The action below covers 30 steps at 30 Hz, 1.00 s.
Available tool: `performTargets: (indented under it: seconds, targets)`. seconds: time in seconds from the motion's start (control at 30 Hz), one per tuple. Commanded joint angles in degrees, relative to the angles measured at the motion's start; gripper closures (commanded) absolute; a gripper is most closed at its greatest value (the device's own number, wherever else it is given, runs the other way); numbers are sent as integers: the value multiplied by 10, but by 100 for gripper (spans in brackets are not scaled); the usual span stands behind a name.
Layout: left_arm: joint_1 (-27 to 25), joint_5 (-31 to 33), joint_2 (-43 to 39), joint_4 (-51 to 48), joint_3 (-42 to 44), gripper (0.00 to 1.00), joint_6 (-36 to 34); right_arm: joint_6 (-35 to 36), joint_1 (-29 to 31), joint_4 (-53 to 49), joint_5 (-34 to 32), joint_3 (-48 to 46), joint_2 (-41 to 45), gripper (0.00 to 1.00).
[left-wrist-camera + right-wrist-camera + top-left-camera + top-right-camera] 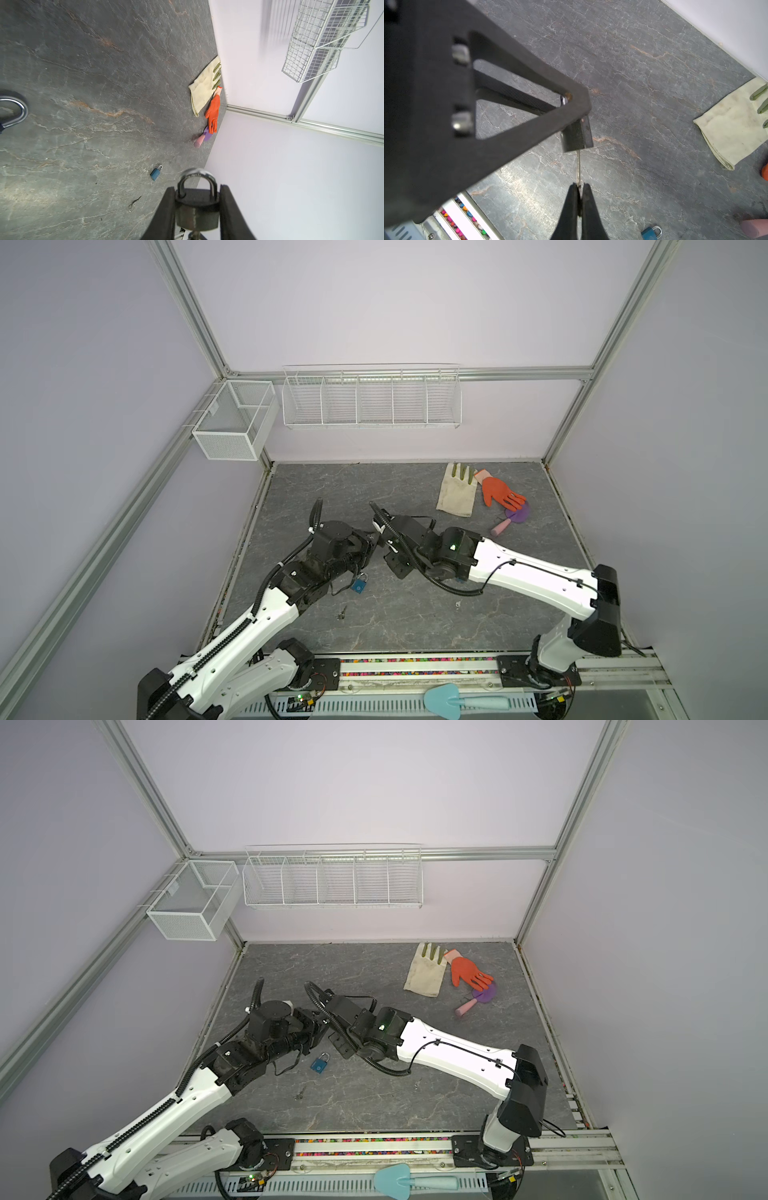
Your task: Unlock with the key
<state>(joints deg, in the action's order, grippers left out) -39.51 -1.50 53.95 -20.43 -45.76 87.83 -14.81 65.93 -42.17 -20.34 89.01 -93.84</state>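
Note:
My left gripper (197, 189) is shut on a dark grey padlock (197, 209), pressing its body from both sides with the silver shackle pointing away from the camera. My right gripper (579, 186) is shut on the key (578, 166). The thin shaft of the key runs straight into the underside of the padlock (577, 135). In both top views the two grippers meet nose to nose above the middle of the table, left gripper (374, 540) and right gripper (385, 531); the lock and key are hidden there.
A blue padlock (360, 584) and a loose key (342, 614) lie below the left arm. Another small key (458, 605) lies by the right arm. A cream glove (456, 491), an orange glove (500, 493) and a purple brush (513, 517) sit at the back right. Wire baskets (372, 398) hang on the wall.

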Motion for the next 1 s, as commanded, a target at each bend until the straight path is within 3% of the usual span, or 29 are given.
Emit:
performTargets:
  seconds: [0.0, 0.17, 0.3, 0.53, 0.67, 0.97]
  targets:
    - [-4, -26, -1, 11, -15, 100, -7, -3, -8, 50, 49, 9, 1, 93]
    - [-4, -36, -2, 11, -19, 100, -33, -26, -26, 68, 144, 17, 5, 94]
    - [-4, -48, -6, 16, -12, 100, -44, -39, -35, 73, 168, 16, 6, 94]
    - [-4, -49, -26, 1, -8, 100, -32, -12, -10, 8, 1, 62, -30, 94]
    - [-5, -51, -30, 4, -7, 100, -20, 0, -1, 20, -27, 66, -33, 94]
    - [-4, -22, -32, -27, 3, 100, -47, -34, -22, 89, 130, 36, 14, 94]
